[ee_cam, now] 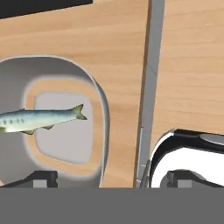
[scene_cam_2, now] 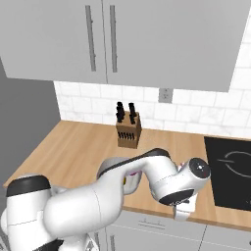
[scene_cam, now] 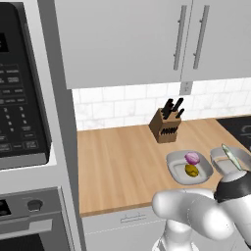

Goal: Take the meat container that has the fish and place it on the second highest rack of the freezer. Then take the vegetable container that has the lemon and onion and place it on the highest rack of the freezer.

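Note:
The meat container (ee_cam: 65, 70) lies under my hand in the hand view, with the slim fish (ee_cam: 41, 119) across its bottom. My gripper (ee_cam: 113, 179) is open and straddles the container's near rim: one fingertip (ee_cam: 41, 178) is over the inside, the other is outside it. Nothing is held. In the left base view the meat container (scene_cam: 219, 156) with the fish (scene_cam: 229, 153) sits at the counter's right end, partly hidden by my arm. Just left of it is the vegetable container (scene_cam: 172, 166) with the onion (scene_cam: 192, 158) and the lemon (scene_cam: 191, 170). The freezer is out of view.
A wooden knife block (scene_cam: 165, 125) stands near the backsplash. A black cooktop (scene_cam_2: 230, 166) lies to the right of the containers. The oven and microwave column (scene_cam: 22, 98) bounds the counter on the left. The counter's front edge (ee_cam: 148, 87) runs close beside the meat container.

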